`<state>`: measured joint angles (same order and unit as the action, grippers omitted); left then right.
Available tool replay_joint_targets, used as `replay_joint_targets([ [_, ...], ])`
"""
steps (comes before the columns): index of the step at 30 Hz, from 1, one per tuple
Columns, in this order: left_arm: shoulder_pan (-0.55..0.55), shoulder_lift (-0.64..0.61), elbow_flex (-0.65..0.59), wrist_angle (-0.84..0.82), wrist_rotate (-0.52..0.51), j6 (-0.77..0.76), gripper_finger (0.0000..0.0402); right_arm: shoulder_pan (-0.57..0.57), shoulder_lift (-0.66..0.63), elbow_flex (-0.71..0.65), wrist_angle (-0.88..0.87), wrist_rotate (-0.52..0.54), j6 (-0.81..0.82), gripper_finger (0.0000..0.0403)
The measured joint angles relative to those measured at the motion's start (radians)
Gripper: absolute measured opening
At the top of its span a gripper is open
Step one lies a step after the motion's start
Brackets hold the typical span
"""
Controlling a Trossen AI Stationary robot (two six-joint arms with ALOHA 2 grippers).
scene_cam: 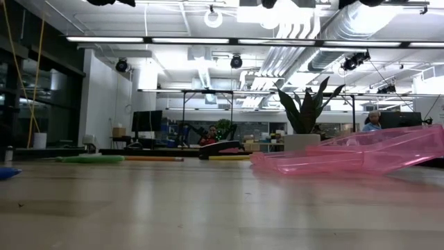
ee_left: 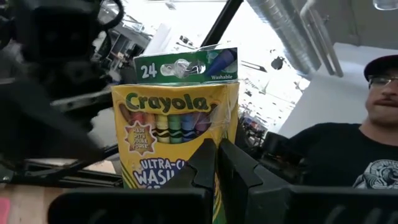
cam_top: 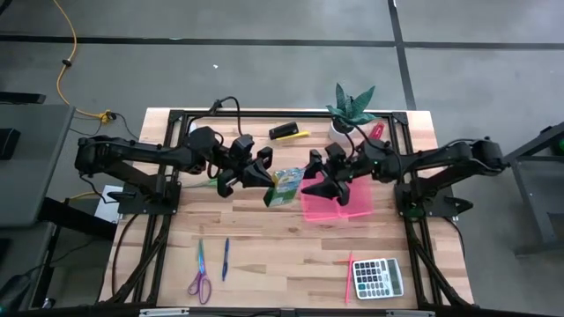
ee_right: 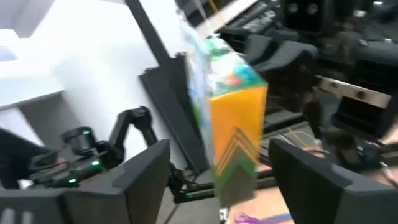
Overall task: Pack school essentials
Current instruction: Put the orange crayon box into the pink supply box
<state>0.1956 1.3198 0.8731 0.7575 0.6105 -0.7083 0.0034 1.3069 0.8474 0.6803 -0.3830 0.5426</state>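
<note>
Yellow-green cardboard crayon box (cam_top: 284,187) hangs pinched in the left pincer (cam_top: 264,173) — right pincer (cam_top: 319,184) spread wide beside it; translucent pink plastic tray (cam_top: 356,204) looks unfilled, scissors (cam_top: 201,275) and pen (cam_top: 226,259) remain.

An overhead camera is looking straight down on the whole worktop (cam_top: 291,255), while a low one is peering level across it into the room. Both wrist cameras are facing the same crayon box (ee_left: 177,134) at close range, from opposite sides.
</note>
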Motion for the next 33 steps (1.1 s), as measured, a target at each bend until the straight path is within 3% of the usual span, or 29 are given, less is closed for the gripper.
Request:
replay_joint_targets([
  [9,0.0,-0.002,0.0,0.007,-0.016,0.001,0.0,-0.003,0.097,0.092,0.078,-0.016,0.023,0.0282],
  [13,0.0,0.001,0.0,-0.001,-0.017,0.002,0.0,-0.003,0.158,0.142,0.076,-0.084,0.037,0.0282],
  [20,0.022,-0.014,0.001,0.006,-0.004,0.004,0.0,-0.007,0.148,0.163,0.103,-0.148,0.04,0.0276],
  [25,0.033,-0.014,0.001,0.003,-0.001,0.004,0.0,-0.016,0.144,0.163,0.102,-0.139,0.06,0.0232],
  [33,0.034,-0.013,0.001,-0.003,-0.008,0.004,0.0,-0.018,0.142,0.163,0.065,-0.125,0.06,0.0105],
])
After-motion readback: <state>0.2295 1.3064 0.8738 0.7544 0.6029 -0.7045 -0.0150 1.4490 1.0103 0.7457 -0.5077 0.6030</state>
